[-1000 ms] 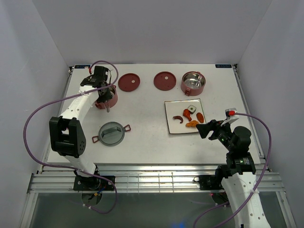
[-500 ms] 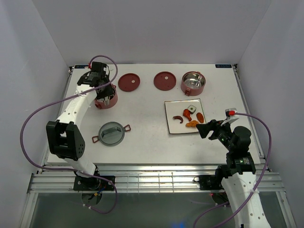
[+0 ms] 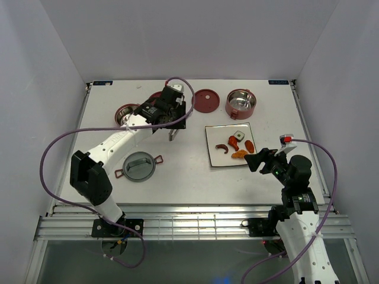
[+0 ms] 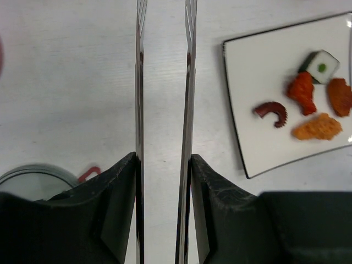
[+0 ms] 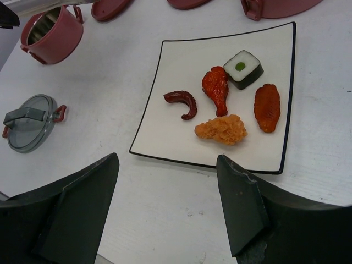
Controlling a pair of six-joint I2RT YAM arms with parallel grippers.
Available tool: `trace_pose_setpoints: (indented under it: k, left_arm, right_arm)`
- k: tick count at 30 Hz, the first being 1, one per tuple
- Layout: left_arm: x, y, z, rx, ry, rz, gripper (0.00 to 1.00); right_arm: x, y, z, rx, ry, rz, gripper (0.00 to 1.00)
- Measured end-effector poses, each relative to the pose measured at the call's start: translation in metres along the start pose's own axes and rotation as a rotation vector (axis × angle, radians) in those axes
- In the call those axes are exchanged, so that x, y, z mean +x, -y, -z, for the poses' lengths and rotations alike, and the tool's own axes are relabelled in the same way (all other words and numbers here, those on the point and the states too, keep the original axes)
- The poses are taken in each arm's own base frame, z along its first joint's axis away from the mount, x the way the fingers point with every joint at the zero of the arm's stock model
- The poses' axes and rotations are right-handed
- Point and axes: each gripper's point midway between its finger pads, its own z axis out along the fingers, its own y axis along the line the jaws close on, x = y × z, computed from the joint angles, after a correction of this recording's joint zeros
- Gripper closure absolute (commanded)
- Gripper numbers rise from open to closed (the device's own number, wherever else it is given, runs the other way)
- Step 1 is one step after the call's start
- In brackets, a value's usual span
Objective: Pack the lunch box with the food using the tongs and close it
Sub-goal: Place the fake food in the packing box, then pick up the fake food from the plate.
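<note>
Fingers (image 4: 217, 187) of black, grainy plastic on the left gripper (image 4: 164, 165) are clamped on the tongs (image 4: 188, 110) from both sides. The tongs are two thin, flat, polished steel blades. They run almost parallel with a narrow gap between them, and they reach out over the bare white table (image 3: 189, 171), near the left edge of the plate (image 5: 165, 143).

The plate is square, white and glossy, with a thin dark rim. On it lie the food pieces:
- a curled dark-red sausage (image 5: 181, 103)
- an orange-red drumstick (image 5: 216, 89) with a pebbled skin
- a dark cube (image 5: 243, 69) with a white top and a green dot
- a flat oval orange-brown slice (image 5: 267, 107)
- a lumpy orange nugget (image 5: 223, 130)

The right gripper (image 5: 165, 214) hangs at the near edge of the plate. Its jaws are wide apart and nothing is between them.

The lunch box lies in parts on the table:
- One round dusty-red bowl (image 3: 241, 103) with a shiny steel inside stands beyond the plate.
- The second bowl (image 3: 124, 112) stands at the far left, partly behind the left arm.
- One flat dark-red disc lid (image 3: 205, 100) lies just left of the first bowl.
- The other disc lid (image 5: 110, 8) is partly cut off.
- The grey round cover (image 3: 140, 166), which has red clasps, lies at the near left.
</note>
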Motion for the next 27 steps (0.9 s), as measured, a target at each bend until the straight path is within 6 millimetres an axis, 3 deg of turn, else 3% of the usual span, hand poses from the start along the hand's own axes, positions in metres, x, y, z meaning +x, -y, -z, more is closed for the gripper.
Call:
trace_pose_setpoints:
  k: [7, 11, 19, 27]
  left_arm:
    - [0.028, 0.092, 0.007, 0.262, 0.000, -0.149, 0.48]
    - [0.046, 0.127, 0.003, 0.373, -0.029, -0.207, 0.47]
    - [0.088, 0.149, -0.023, 0.404, -0.133, -0.260, 0.42]
    - [0.096, 0.157, -0.023, 0.408, -0.144, -0.250, 0.40]
  right_arm:
    - [-0.004, 0.004, -0.001, 0.028, -0.007, -0.007, 0.23]
    - [-0.009, 0.005, 0.001, 0.050, 0.001, -0.006, 0.23]
    - [-0.007, 0.012, 0.002, 0.088, -0.007, -0.014, 0.23]
    - [-0.010, 0.013, 0.004, 0.103, 0.009, -0.009, 0.23]
